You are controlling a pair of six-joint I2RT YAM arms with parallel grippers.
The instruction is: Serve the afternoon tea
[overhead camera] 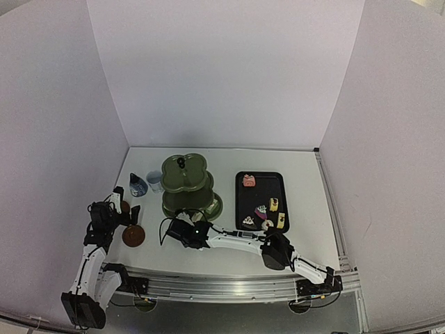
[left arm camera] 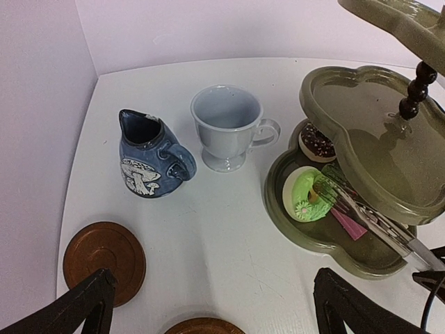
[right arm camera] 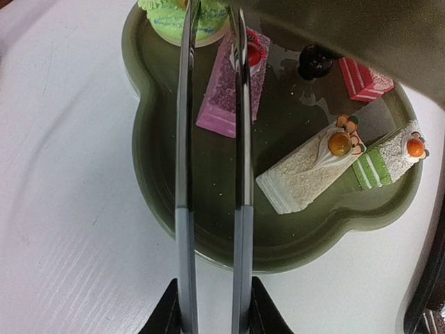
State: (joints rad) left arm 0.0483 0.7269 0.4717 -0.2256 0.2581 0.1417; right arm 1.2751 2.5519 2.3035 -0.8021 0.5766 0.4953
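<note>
Pastries [right arm camera: 306, 174] lie on the bottom tier of the green stand [right arm camera: 149, 139]; the right gripper [right arm camera: 214, 306] clamps metal tongs [right arm camera: 184, 139] reaching over a pink slice [right arm camera: 226, 90] there; the left gripper [left arm camera: 215, 296] gapes wide; beyond it, jug [left arm camera: 149, 156] and cup [left arm camera: 226, 125] sit beside the stand; other pastries lie on the tray [overhead camera: 242, 202]

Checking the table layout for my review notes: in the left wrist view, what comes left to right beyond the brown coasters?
small blue jug → white cup → green doughnut pastry → beaded post of the dark green stand
</note>
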